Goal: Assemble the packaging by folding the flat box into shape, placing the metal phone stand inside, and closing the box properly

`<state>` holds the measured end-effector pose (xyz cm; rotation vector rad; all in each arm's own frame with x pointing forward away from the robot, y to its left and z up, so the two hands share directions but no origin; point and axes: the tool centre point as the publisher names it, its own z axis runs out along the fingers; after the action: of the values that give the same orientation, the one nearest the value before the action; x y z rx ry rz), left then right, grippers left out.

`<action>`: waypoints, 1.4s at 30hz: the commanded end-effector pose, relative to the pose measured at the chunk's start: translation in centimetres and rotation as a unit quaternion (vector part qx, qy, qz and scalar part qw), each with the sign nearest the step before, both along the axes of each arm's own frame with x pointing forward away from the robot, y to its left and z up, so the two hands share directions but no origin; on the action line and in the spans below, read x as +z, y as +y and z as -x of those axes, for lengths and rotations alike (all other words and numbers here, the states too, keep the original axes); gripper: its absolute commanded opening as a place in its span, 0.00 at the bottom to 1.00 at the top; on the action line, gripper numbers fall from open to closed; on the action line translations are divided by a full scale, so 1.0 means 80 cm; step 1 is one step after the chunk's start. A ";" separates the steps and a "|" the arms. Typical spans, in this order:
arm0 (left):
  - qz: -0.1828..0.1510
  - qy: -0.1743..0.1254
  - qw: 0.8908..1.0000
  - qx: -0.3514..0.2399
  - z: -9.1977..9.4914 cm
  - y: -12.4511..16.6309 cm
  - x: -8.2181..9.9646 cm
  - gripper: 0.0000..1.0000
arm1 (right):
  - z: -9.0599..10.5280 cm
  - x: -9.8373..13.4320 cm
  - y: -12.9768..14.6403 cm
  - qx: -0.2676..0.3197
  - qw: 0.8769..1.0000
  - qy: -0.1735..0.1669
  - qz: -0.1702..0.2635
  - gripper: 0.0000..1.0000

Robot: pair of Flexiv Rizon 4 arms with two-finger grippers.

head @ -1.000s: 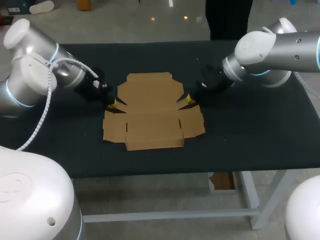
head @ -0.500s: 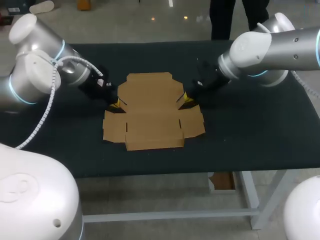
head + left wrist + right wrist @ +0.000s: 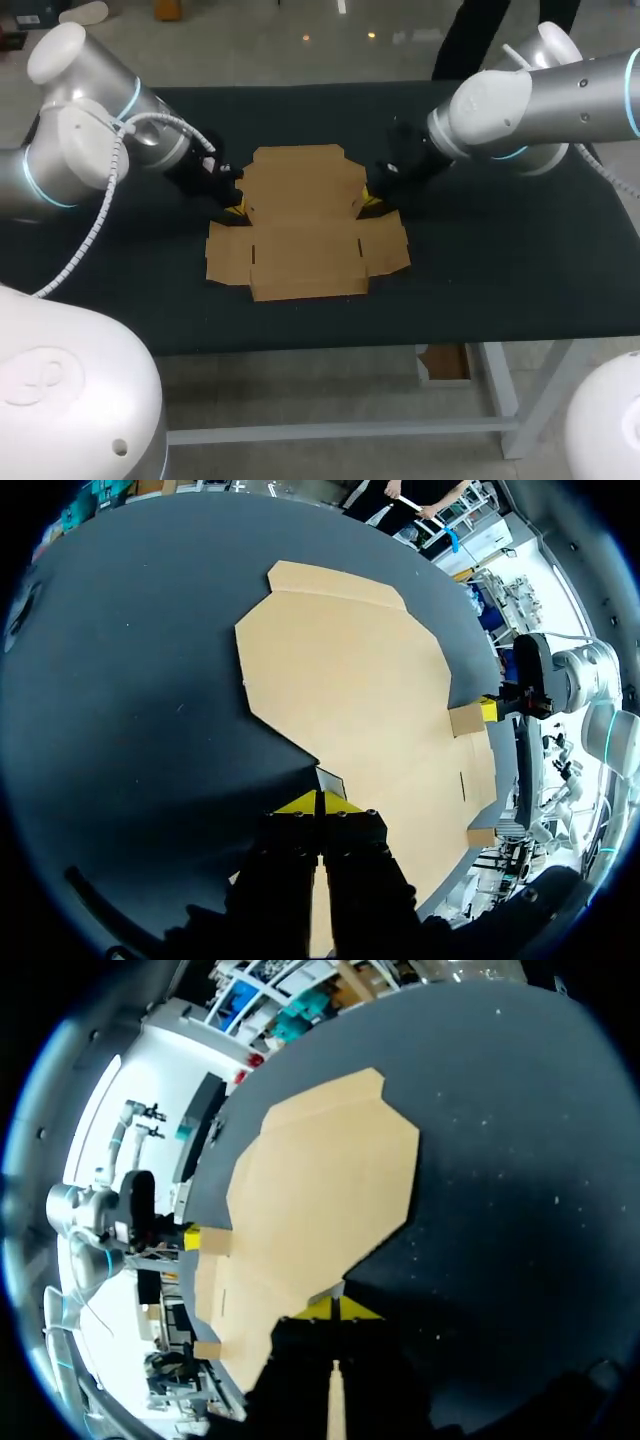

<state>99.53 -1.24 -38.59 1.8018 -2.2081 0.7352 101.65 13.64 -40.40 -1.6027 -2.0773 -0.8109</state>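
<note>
A brown cardboard box blank (image 3: 305, 220) lies mostly flat in the middle of the black table (image 3: 500, 270). My left gripper (image 3: 236, 210) is shut, its yellow tips low at the notch in the blank's left edge. My right gripper (image 3: 369, 204) is shut too, tips at the matching notch on the right edge. In the left wrist view the closed tips of the left gripper (image 3: 320, 802) touch the edge of the cardboard (image 3: 350, 680), and the right gripper (image 3: 490, 708) shows across the blank beside a small flap. The right wrist view mirrors this: right gripper (image 3: 340, 1308), cardboard (image 3: 310, 1200), left gripper (image 3: 192, 1238). No phone stand is in view.
The black cloth reaches the table's front edge (image 3: 330, 345) just below the blank. Bare cloth lies to the left and right of the cardboard, behind both arms.
Both grippers have slid a little inward toward the blank's side notches, the arms swinging in from either side. The cardboard has stayed in place, but its small flaps at the notches have been pushed up.
</note>
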 end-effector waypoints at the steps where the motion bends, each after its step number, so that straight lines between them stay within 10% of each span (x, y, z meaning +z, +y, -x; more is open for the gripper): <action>1: -0.003 -0.001 1.000 -0.001 0.002 -0.006 -0.002 0.00 | -0.001 -0.001 0.006 0.000 1.000 0.000 0.004 0.00; 42: -0.057 -0.021 0.998 -0.003 0.004 -0.052 -0.015 0.00 | 0.007 -0.011 0.044 -0.006 0.997 -0.015 0.079 0.00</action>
<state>99.15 -4.81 -39.73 1.8180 -2.3073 0.6923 101.18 16.74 -41.23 -1.6831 -2.1942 -0.7025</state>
